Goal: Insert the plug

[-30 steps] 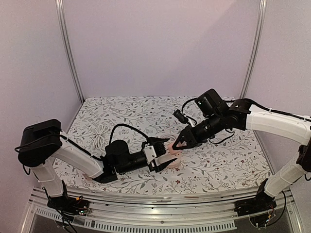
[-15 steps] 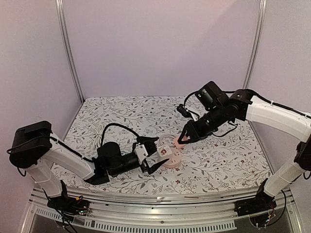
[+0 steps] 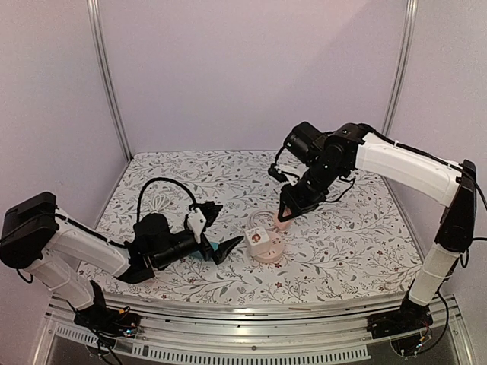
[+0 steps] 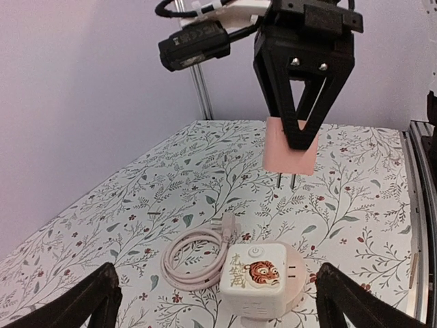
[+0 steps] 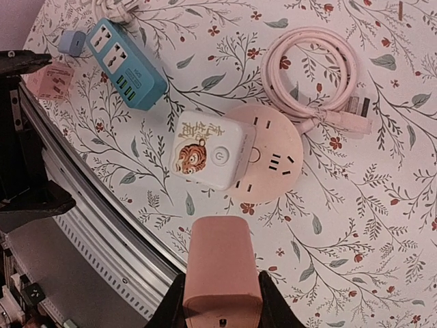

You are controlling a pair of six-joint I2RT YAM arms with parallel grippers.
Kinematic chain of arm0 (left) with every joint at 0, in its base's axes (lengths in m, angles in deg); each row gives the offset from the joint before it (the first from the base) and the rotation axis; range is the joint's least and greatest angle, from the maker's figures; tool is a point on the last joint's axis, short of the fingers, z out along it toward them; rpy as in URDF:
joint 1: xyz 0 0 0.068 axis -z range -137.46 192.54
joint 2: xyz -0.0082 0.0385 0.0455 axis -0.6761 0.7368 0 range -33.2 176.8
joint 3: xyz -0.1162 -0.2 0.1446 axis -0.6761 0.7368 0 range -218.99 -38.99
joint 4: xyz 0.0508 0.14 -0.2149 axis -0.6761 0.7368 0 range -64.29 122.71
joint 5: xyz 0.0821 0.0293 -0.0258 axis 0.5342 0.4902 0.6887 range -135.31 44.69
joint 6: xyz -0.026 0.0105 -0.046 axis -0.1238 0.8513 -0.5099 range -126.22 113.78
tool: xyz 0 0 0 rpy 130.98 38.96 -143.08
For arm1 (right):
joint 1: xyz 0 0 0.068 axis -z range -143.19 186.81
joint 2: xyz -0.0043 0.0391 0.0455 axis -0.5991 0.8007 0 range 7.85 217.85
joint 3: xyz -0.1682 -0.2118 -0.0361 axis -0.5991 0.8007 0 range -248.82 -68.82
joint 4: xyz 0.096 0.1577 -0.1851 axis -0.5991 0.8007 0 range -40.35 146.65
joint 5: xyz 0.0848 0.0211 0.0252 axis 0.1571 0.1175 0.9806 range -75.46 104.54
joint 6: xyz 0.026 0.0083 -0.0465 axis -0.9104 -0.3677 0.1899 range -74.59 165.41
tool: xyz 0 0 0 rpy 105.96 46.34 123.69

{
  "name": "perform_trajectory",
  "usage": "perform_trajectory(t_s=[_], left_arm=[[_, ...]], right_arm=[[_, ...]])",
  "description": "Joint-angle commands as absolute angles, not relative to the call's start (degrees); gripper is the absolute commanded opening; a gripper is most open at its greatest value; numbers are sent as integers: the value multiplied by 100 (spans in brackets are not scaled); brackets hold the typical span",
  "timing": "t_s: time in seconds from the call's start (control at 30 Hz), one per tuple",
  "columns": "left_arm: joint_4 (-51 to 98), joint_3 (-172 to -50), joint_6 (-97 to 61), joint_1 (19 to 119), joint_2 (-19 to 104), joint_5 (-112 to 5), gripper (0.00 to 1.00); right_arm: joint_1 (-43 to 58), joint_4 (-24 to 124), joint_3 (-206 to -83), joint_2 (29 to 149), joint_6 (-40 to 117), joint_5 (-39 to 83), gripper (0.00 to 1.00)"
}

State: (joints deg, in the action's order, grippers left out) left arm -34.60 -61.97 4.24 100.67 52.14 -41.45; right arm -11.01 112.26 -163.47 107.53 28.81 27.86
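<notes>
The right gripper (image 3: 284, 216) is clenched on the pink plug (image 3: 281, 221), fingers pinching its upper part from both sides. The plug's long axis stands upright and its two pins (image 4: 285, 180) point straight down at the table, hanging clear of it.

The round pink socket (image 3: 272, 249) lies below the plug, a little to the near left. From these views the pins look to be just beyond its far-right rim, not yet over it.

A white cube (image 5: 205, 150) fills the left half of the socket. The free slots (image 5: 273, 162) sit on the bare half nearest the plug, so I judge the move needs a short shift near-left, then a straight descent.

The right arm is plainly the nearer. The left gripper (image 3: 221, 226) is spread wide and empty, raised off the table, well left of the socket.
</notes>
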Motion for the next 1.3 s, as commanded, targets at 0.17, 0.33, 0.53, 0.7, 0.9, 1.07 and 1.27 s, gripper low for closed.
perform_trajectory(t_s=[0.17,0.33,0.53,0.7,0.9,1.07,1.27], left_arm=[[-3247,-5917,-222,9751,5071,-4224,99],[-3290,-5861,-358,9663,5106,-4439,96],[-3358,-5842,-429,9591,5165,-4548,95],[-3410,-5831,-462,9580,5202,-4675,94],[-3453,-5841,-477,9573,5274,-4723,93],[-3449,-5850,-468,9571,5284,-4748,93],[-3458,-5867,-470,9571,5327,-4772,92]], right_arm=[[-1127,12086,-17121,11474,3003,2144,0],[-1134,12114,-17330,11958,2959,2051,0],[-1133,12101,-17619,12465,2929,2046,0],[-1129,12106,-17762,12744,2904,2103,0],[-1114,12077,-17789,12963,2882,2090,0],[-1117,12022,-17789,13061,2878,2105,0],[-1115,12006,-17789,13140,2882,2087,0]])
